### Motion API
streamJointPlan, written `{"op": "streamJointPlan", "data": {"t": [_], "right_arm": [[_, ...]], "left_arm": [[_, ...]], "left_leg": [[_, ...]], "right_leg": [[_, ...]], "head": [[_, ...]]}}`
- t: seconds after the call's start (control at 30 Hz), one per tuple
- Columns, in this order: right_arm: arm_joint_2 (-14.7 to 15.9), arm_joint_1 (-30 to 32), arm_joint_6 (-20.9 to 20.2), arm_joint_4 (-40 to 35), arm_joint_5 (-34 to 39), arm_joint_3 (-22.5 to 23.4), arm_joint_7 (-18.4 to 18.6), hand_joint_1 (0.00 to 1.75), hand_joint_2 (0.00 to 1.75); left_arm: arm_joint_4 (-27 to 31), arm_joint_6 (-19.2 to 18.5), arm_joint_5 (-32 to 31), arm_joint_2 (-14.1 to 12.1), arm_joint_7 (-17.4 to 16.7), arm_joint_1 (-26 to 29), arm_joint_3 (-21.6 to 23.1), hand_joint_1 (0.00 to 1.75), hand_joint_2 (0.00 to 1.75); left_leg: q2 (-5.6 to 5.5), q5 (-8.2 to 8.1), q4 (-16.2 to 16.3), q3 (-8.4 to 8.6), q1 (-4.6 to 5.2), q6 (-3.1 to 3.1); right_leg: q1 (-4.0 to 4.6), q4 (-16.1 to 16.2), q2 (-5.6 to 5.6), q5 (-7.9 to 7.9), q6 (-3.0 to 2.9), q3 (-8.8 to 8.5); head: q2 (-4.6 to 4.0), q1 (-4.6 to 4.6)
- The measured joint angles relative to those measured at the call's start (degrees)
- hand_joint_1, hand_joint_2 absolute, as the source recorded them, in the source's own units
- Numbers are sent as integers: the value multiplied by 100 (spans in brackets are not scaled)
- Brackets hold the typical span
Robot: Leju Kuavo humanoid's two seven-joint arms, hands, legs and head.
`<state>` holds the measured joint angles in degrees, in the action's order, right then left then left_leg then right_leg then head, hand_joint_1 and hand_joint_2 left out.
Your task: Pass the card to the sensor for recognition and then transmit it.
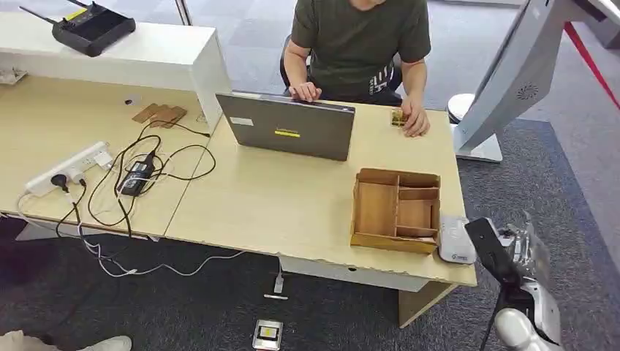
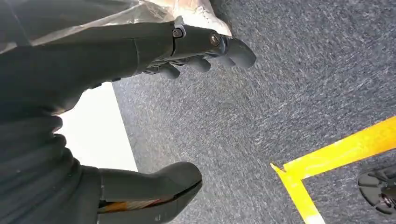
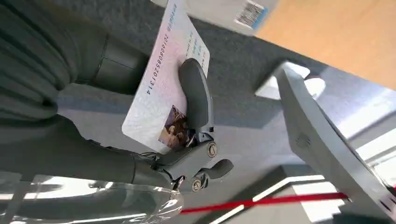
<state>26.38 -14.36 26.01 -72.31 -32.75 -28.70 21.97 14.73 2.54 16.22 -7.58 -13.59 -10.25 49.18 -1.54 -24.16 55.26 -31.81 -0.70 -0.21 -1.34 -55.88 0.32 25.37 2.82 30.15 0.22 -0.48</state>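
Observation:
A white ID card (image 3: 170, 79) with a small photo and printed digits is pinched in my right hand (image 3: 187, 135), one dark finger lying across its face. In the head view my right hand (image 1: 506, 252) hangs just off the table's near right corner, beside the white card sensor (image 1: 455, 240). That sensor lies flat at the table's edge, next to a wooden organiser box. The sensor's labelled end (image 3: 231, 11) lies just beyond the card's far edge. My left hand (image 2: 154, 112) hangs above grey carpet, fingers and thumb apart, holding nothing.
A wooden organiser box (image 1: 396, 210) sits left of the sensor. A person (image 1: 358, 44) sits behind an open laptop (image 1: 286, 126), one hand on a small object at the table's far right. A white kiosk stand (image 1: 512, 73) rises on the right. Cables and a power strip (image 1: 69, 168) lie left.

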Motion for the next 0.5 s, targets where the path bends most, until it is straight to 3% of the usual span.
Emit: {"op": "streamJointPlan", "data": {"t": [0.23,0.5], "right_arm": [[33,-252,-343,-871,-458,-11,39,175,175],[-339,-1238,-1561,-1261,-1433,-542,87,175,175]], "left_arm": [[4,-26,-7,0,22,-6,6,0,175],[39,-157,-160,15,-28,-218,149,0,175]], "left_leg": [[1,1,-1,-3,0,-1],[16,6,-1,1,-2,-5]], "right_leg": [[1,-4,2,0,0,1],[2,-12,14,-8,-9,6]], "head": [[0,0],[0,0]]}}
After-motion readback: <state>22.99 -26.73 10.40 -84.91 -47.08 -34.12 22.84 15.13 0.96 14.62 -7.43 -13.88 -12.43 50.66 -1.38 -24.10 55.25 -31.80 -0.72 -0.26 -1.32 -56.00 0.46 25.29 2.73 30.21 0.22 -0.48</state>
